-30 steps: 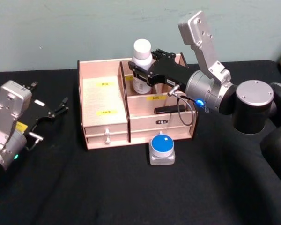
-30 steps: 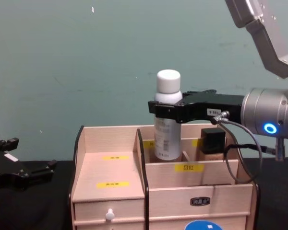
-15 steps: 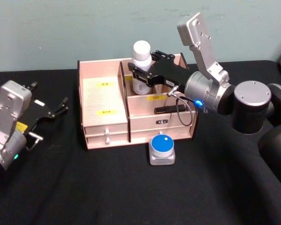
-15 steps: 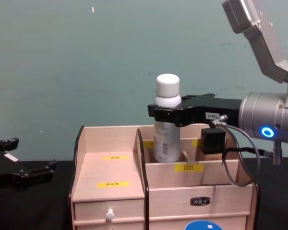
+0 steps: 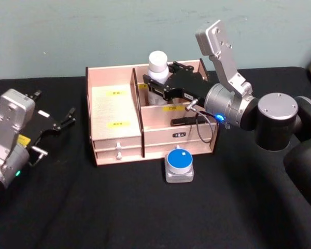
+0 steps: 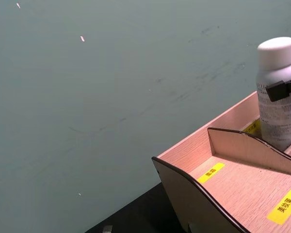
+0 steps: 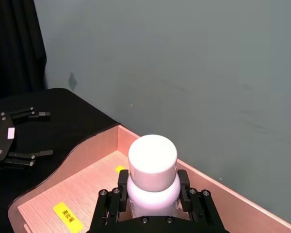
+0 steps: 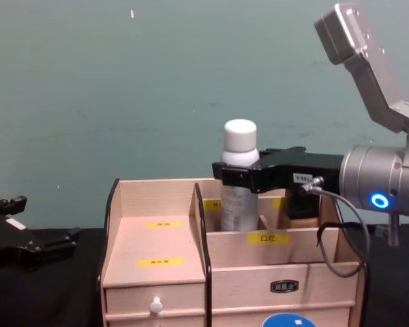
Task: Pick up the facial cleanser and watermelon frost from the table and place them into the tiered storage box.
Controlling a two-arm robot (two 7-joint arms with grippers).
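Note:
The facial cleanser, a white bottle with a rounded cap, stands upright with its lower end inside a back compartment of the tiered storage box, just right of the dark divider. My right gripper is shut on its body below the cap; the same grip shows in the chest view on the cleanser by the gripper, and from the wrist on the bottle. The watermelon frost, a blue-lidded jar, sits on the table in front of the box. My left gripper rests open at the far left.
A flat black item lies in the box's middle tier. Two drawers with white knobs face me. The black table has free room in front and to the right of the jar. A teal wall stands close behind the box.
My right gripper has come down and slightly forward with the cleanser, so the bottle sits deeper in the back compartment. The left arm and the jar have not moved.

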